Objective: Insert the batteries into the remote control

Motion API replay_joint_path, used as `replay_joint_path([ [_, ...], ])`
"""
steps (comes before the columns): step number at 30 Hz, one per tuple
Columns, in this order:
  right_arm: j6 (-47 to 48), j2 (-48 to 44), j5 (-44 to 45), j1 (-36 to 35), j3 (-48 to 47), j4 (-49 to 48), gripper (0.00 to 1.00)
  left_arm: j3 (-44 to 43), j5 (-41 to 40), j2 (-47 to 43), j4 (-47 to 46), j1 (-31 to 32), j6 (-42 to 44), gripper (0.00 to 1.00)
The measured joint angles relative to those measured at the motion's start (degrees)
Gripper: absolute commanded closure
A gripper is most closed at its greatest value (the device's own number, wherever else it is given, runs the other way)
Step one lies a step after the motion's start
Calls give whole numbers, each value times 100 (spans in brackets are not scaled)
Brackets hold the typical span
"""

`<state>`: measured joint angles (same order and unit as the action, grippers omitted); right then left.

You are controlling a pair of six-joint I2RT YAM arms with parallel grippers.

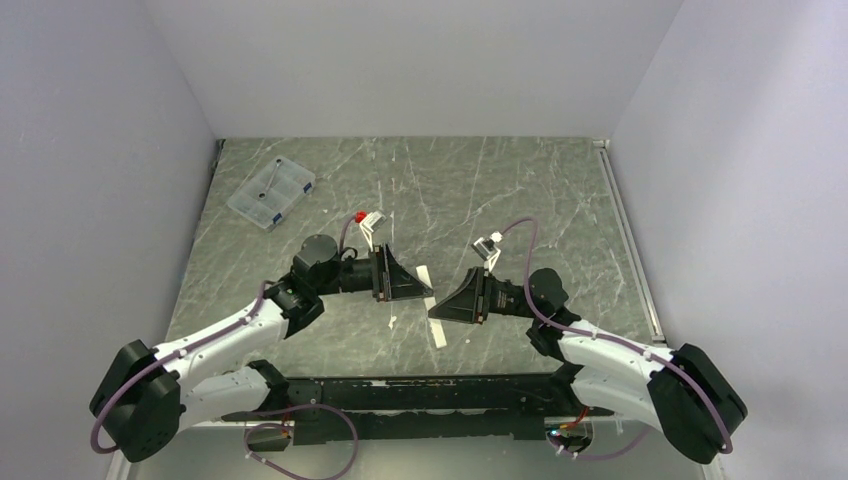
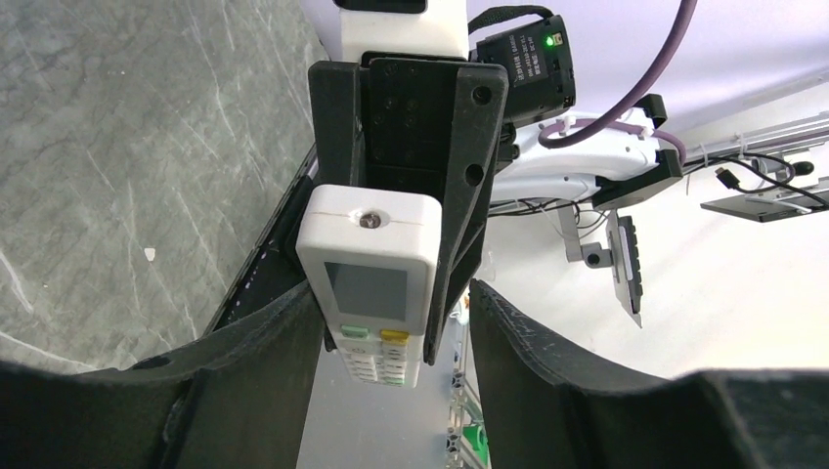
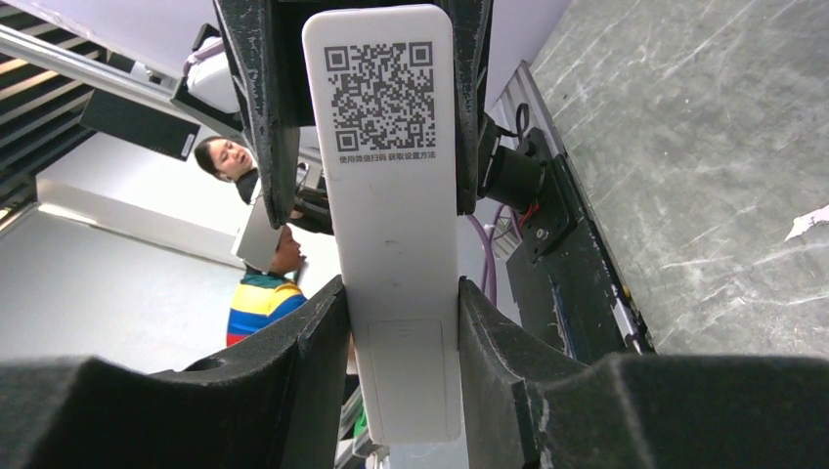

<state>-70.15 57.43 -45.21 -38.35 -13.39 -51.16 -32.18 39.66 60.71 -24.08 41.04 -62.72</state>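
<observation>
Tabletop (image 1: 520, 200) of grey, white-veined stone pattern is enclosed by pale walls on three sides. The left arm (image 1: 220, 340) and the right arm (image 1: 620, 350) are reached inward from the near edge so that their grippers face each other above the middle of the table. A clear plastic box (image 1: 270, 192) is set at the far left, well apart from both arms; what it contains cannot be told. The remote control (image 2: 367, 288) is held off the surface, crosswise between the two grippers, its display and buttons turned towards the left wrist camera and its QR-coded back towards the right wrist camera. The right gripper (image 3: 399, 293) is clamped on the remote's two long edges, both fingers pressed against the white casing. The left gripper (image 2: 391, 303) is spread partway around the display end: one finger (image 2: 264, 342) is seen at the casing's edge, while a gap is left between the casing and the other finger (image 2: 528, 332), so no grip is made. A small white scrap (image 3: 807, 223) is seen lying on the table nearby.
</observation>
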Motion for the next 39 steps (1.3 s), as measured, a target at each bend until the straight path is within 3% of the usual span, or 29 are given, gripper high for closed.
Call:
replay_joint_path([
  [4,-55,48,-2,-33,0,-120,100,-9,-2,4,-24,-4,0,47],
  [9,-105,76,4,-48,2,-245,100,-13,13,68,-85,-26,-4,68],
  [11,-118,94,9,-50,2,-271,100,-24,20,96,-125,-28,-4,72],
  [12,-122,103,13,-48,2,-282,100,-28,24,111,-140,-31,-7,77],
  [14,-127,107,17,-48,2,-289,100,-31,31,131,-157,-33,-7,99],
  [17,-125,107,17,-48,2,-286,89,-31,44,140,-168,-35,-4,100],
  [21,-81,35,28,-48,2,-151,66,-33,42,140,-118,-35,9,100],
  [25,122,-240,120,-50,-13,267,52,-81,22,138,-17,-31,59,100],
  [31,645,-737,201,-31,-166,1300,41,-192,-111,50,400,-20,214,100],
  [39,1429,-1362,431,105,-546,2865,37,-444,-479,-37,1388,-20,557,100],
])
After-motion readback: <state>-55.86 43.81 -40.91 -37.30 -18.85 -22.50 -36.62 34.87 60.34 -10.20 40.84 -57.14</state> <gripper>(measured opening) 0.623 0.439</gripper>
